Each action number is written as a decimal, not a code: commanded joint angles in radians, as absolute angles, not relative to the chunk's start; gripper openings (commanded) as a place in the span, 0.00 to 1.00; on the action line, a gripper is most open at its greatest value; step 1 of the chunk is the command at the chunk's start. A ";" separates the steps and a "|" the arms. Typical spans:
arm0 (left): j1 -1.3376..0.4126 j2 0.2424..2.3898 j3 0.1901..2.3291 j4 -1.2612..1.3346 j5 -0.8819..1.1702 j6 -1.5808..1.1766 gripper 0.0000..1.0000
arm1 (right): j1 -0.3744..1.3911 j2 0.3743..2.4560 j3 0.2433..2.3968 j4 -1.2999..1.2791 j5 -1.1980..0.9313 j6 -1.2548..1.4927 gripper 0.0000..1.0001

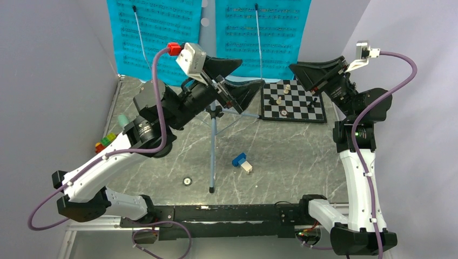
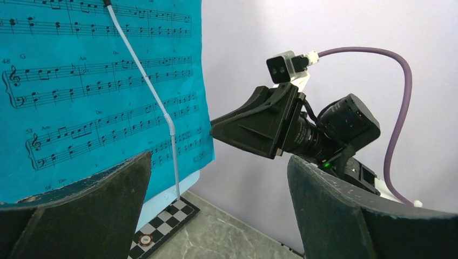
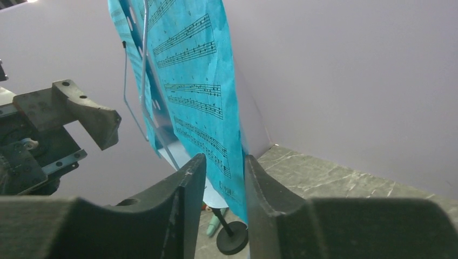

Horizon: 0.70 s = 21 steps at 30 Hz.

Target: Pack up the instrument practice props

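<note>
Left gripper [image 2: 219, 162] is held wide apart; right gripper [image 3: 225, 160] is set narrow, cyan paper sheet-music page [image 3: 200, 81] edge seen in gap.

Left arm [image 1: 102, 167] and right arm [image 1: 361, 167] raised, left fingers [image 2: 81, 216] spread wide, right fingers [image 3: 183, 216] narrowly apart
</note>
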<state>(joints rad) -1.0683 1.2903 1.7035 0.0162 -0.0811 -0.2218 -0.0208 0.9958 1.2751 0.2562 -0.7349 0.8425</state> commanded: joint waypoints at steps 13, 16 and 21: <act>-1.009 1.403 1.842 0.010 -0.127 -0.266 0.97 | -0.006 1.002 1.321 0.259 -0.762 0.839 0.10; -0.991 1.423 1.864 0.002 -0.127 -0.284 0.95 | 0.021 1.010 1.331 0.242 -0.756 0.832 0.23; -0.975 1.432 1.874 0.004 -0.112 -0.298 0.90 | 0.027 1.031 1.347 0.243 -0.756 0.841 0.37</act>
